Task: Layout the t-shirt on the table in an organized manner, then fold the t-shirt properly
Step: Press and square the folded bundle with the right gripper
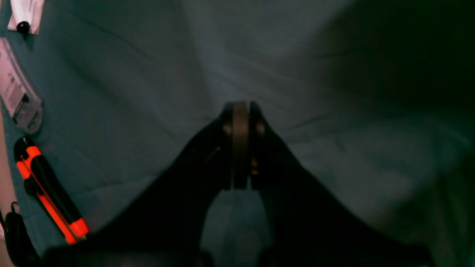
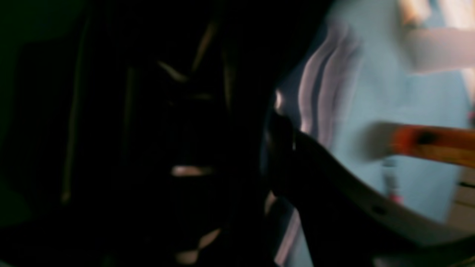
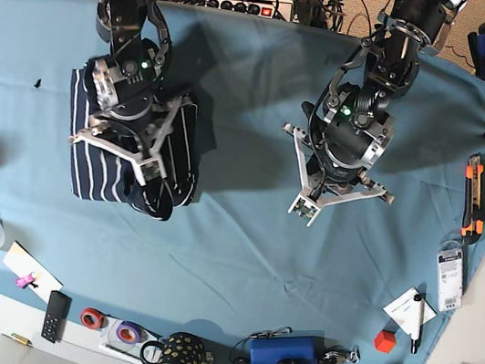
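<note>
A: The t-shirt (image 3: 124, 172) is a compact bundle on the teal worktop (image 3: 234, 236), near the side the right arm works, directly under the right gripper (image 3: 146, 176). It is soft navy jersey with thin white stripes, light and limp, so it will sag and slide rather than hold a crease.

B: Where would you grip it?

A: At a hem or seam edge, where the layers are thickest. The striped side is exposed toward the worktop's edge. The dark side near the fingers looks doubled over.

B: What are those fingers doing?

A: I cannot tell. The right wrist view is too dark and blurred, though stripes sit right beside them.

B: And the left gripper (image 1: 241, 144)?

A: Its fingers are pressed together on nothing, above bare wrinkled cloth, well apart from the shirt. An orange-and-black utility knife (image 1: 48, 189) lies at the edge.
</note>
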Robot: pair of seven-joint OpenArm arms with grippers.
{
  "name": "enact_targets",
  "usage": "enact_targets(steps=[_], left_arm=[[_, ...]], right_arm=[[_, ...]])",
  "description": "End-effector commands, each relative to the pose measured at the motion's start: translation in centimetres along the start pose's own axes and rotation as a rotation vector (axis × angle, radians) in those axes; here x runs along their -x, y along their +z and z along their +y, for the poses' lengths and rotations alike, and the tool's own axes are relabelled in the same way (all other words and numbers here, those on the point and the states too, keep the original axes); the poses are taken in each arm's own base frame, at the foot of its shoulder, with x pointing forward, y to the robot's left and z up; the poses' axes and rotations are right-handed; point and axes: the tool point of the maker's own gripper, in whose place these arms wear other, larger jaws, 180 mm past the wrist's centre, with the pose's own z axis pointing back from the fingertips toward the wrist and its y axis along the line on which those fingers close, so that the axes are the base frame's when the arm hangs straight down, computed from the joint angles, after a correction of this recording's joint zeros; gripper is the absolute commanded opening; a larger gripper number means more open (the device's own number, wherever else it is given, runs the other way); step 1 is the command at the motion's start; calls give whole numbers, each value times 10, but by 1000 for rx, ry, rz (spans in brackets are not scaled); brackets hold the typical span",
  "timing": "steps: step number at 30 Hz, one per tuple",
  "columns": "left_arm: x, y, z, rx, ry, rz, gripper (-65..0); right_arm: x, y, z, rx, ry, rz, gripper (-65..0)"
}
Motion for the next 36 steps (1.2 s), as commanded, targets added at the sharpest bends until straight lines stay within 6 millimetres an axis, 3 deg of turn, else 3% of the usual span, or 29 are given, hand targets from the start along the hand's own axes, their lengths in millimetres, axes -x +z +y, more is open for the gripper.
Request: enact_targets(steps=[1,7,11,15,19,21,24,28,36], left_arm=[[-15,4,4,-13,5,-51,-650],[-9,4,2,-7,5,-38,-650],[-6,4,1,-5,5,-33,-650],[-6,4,1,-5,5,-33,-650],[-4,4,0,-3,5,-27,-650],[-4,4,0,-3,5,-28,-650],[-6,4,0,-3,5,-37,-650],[-8,4,0,-3,6,-47,-650],[-8,4,0,-3,5,-47,-650]], right_arm=[[-16,10,-16,53,-5,-65,-411],[-53,48,-35,127,-21,-264,-411],[-67,57,-38,135,-23,-345,-412],[-60,56,-60,213,-57,-318,-440],[-37,50,-99,294,-173,-265,-619],[-22,37,-105,262,-239,-228,-638],[-5,13,-93,137,-302,-173,-638],[1,-9,-53,-80,-306,-145,-637],[-11,-19,10,-444,-322,-223,-638]])
